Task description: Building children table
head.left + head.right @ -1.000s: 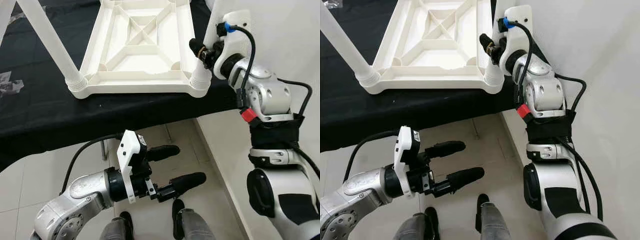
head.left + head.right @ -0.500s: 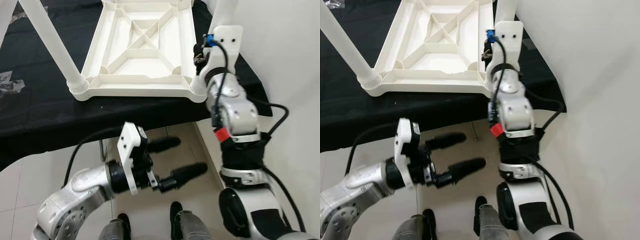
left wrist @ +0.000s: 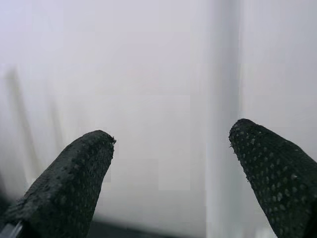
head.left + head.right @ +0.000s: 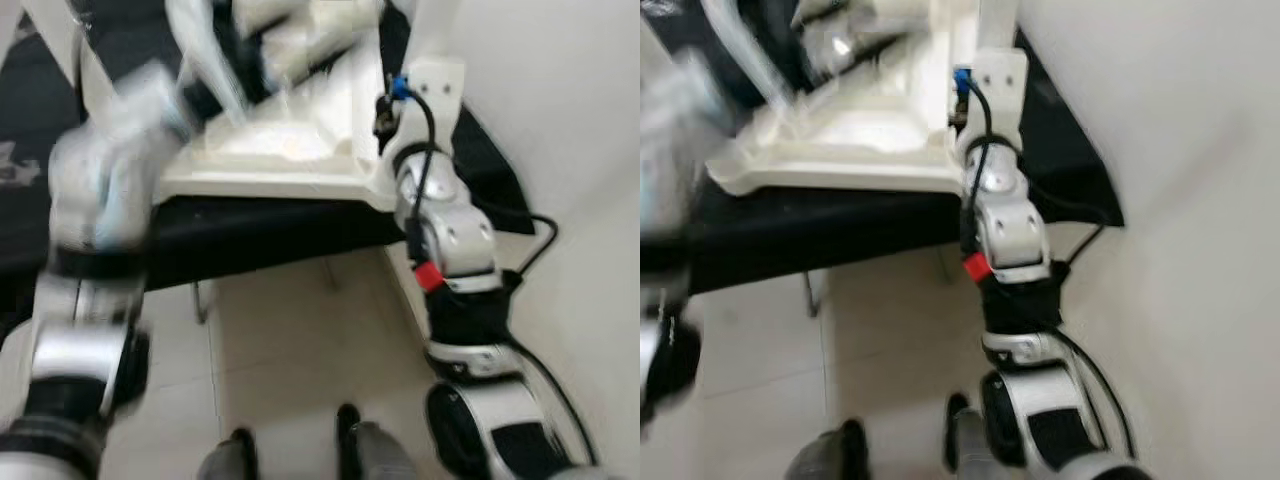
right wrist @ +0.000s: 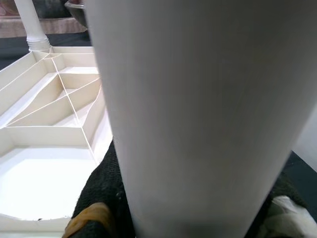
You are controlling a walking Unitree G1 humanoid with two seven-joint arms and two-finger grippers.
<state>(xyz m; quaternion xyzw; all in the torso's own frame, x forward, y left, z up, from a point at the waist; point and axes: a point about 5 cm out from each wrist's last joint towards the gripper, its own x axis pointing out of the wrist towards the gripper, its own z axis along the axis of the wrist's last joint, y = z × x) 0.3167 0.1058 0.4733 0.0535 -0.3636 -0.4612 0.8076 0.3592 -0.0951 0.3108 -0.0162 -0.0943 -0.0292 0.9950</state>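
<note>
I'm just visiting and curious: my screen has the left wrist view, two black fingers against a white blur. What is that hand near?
Observer: The head camera shows the left arm raised, blurred, above a white tabletop lying upside down on a black-covered table.
Visitor: And the other hand?
Observer: The right hand grips a white table leg standing at the tabletop's near right corner.
Visitor: Any other legs fitted?
Observer: The right wrist view shows another leg upright at a far corner.
</note>
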